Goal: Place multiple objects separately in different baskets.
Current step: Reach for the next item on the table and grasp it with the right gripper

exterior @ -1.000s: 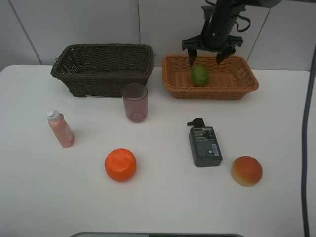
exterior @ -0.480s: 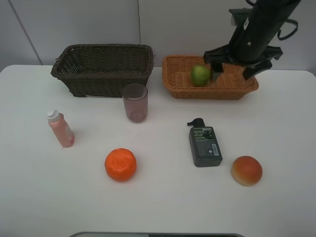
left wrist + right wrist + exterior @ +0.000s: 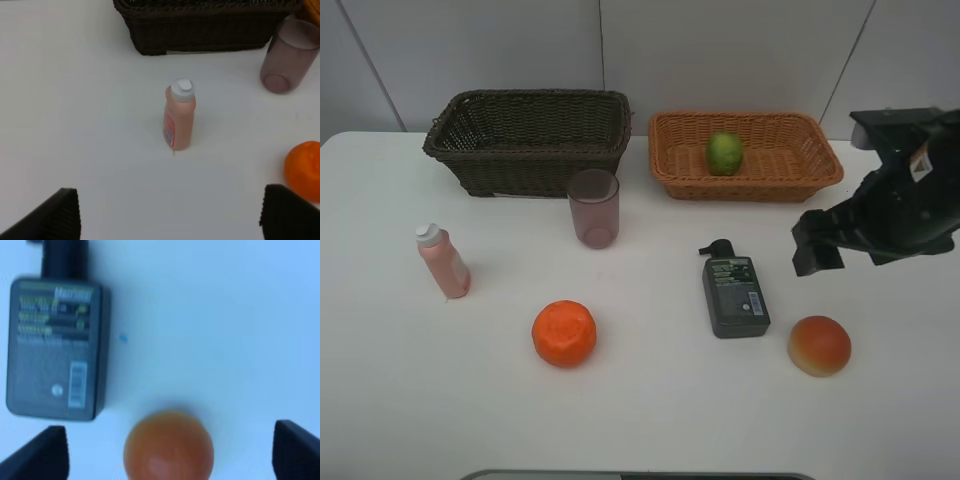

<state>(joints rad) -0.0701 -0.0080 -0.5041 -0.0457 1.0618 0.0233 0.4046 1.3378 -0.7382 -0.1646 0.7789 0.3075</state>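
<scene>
right wrist view: red-yellow fruit (image 3: 169, 445), round and smooth, framed by the wide-open, empty right gripper (image 3: 172, 454). dark flat pump bottle (image 3: 55, 347) lies nearby, label up.

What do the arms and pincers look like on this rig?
The right arm is a bulky matte black housing with a small white-and-orange label. The right pincer has black, blocky fingers. The left pincer is black too, with ribbed fingertips. The left arm is out of view.
</scene>
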